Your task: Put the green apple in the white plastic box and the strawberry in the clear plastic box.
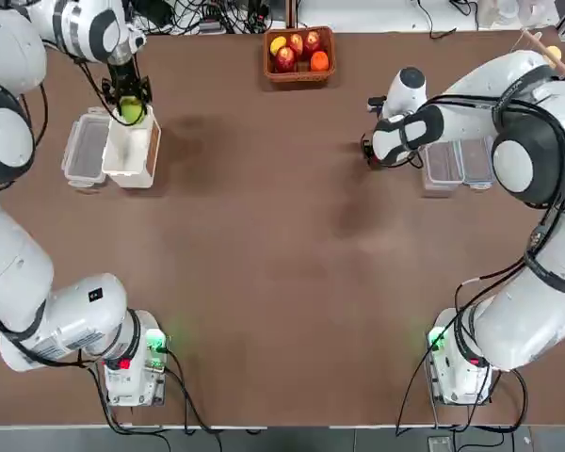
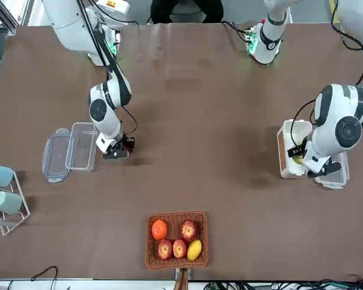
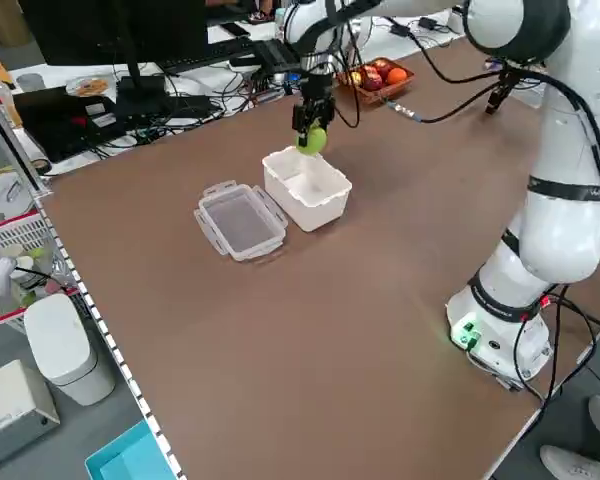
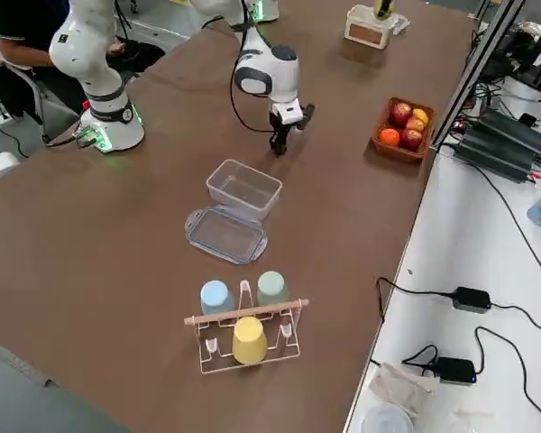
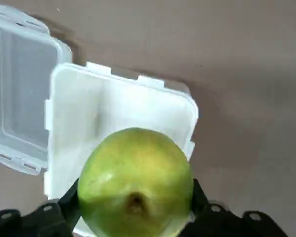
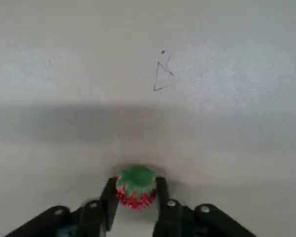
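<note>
Apple [image 5: 135, 180] is yellow-green, strawberry [image 6: 136, 188] red with a green cap, box [image 5: 119, 123] plain white, table [image 1: 292, 245] brown, basket [image 1: 299, 55] orange-brown at 12 o'clock.

On the desk [image 1: 282, 264], the fruit basket [image 1: 299, 54] sits at the far middle, the tub [image 1: 132, 151] far left under the apple [image 1: 131, 109], the clear box [image 1: 443, 165] far right.
</note>
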